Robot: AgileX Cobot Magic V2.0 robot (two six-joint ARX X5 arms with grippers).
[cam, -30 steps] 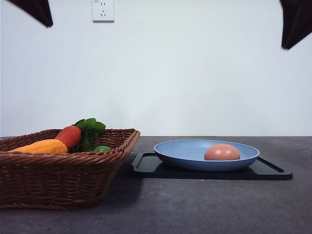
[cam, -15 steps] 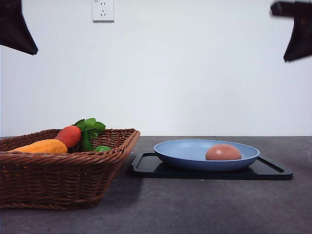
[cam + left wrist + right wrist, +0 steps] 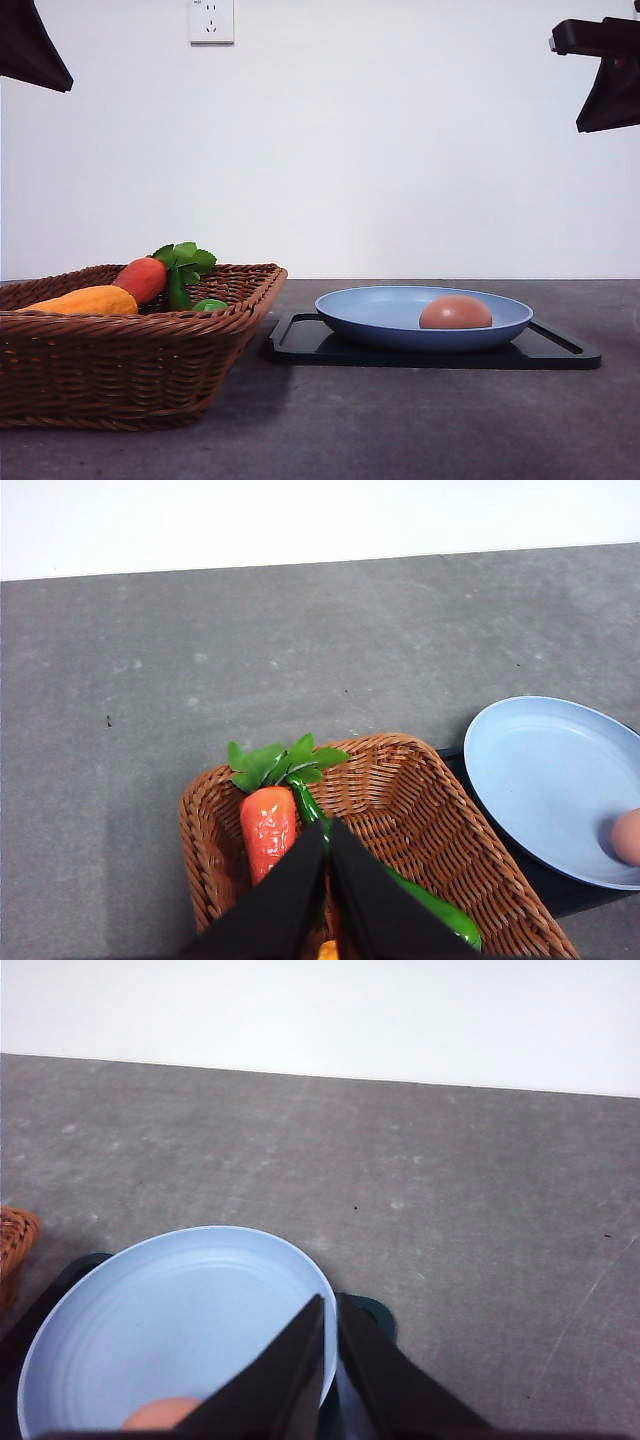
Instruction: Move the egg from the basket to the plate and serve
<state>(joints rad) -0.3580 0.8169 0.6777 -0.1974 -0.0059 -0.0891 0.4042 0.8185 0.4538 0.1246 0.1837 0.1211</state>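
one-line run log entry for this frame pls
brownish-pink oval egg: in light-blue round plate | plate: on black tray | left pincer: shut, above woven wicker basket | right pincer: shut, above plate

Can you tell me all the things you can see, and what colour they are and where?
basket: one, brown wicker, on the table's left
carrot: one, orange-red with green leaves, in the basket
yellow vegetable: one, yellow-orange, in the basket
green vegetable: one, green, in the basket
plate: one, light blue, on the tray
egg: one, brownish-pink, on the plate
tray: one, black, right of the basket
socket: one, white, on the wall
left gripper: black, jaws shut, above the basket
right gripper: black, jaws shut, above the plate
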